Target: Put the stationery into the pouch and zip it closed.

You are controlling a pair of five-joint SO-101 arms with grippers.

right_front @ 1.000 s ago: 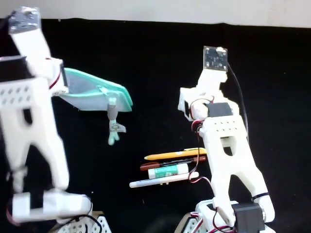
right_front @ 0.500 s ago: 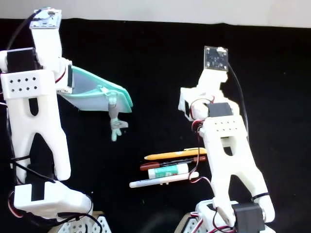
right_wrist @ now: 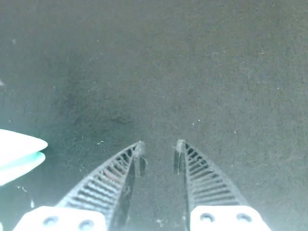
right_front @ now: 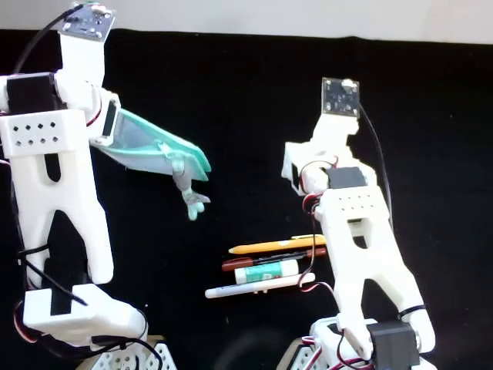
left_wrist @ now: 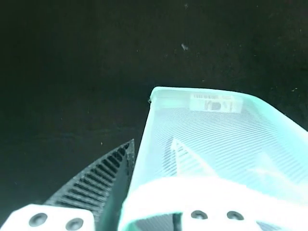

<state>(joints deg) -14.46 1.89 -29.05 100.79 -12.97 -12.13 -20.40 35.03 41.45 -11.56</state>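
My left gripper is shut on one end of the teal translucent pouch. In the high view the pouch hangs in the air at upper left, sloping down to the right, with its zipper pull dangling below the far end. The stationery lies in a stack on the black table: a yellow pen, a brown pen, a white and green glue stick and a white pen. My right gripper is open over bare table, with nothing between its fingers. The pouch's tip shows off to its side.
The right arm's white body stands just right of the stationery stack. The left arm's base sits at the lower left. A pale wall strip runs behind the black table's far edge.
The left arm has straightened and shifted, and the pouch now tilts lower at its free end. The zipper pull has swung to the right and slightly up. The right arm has barely moved.
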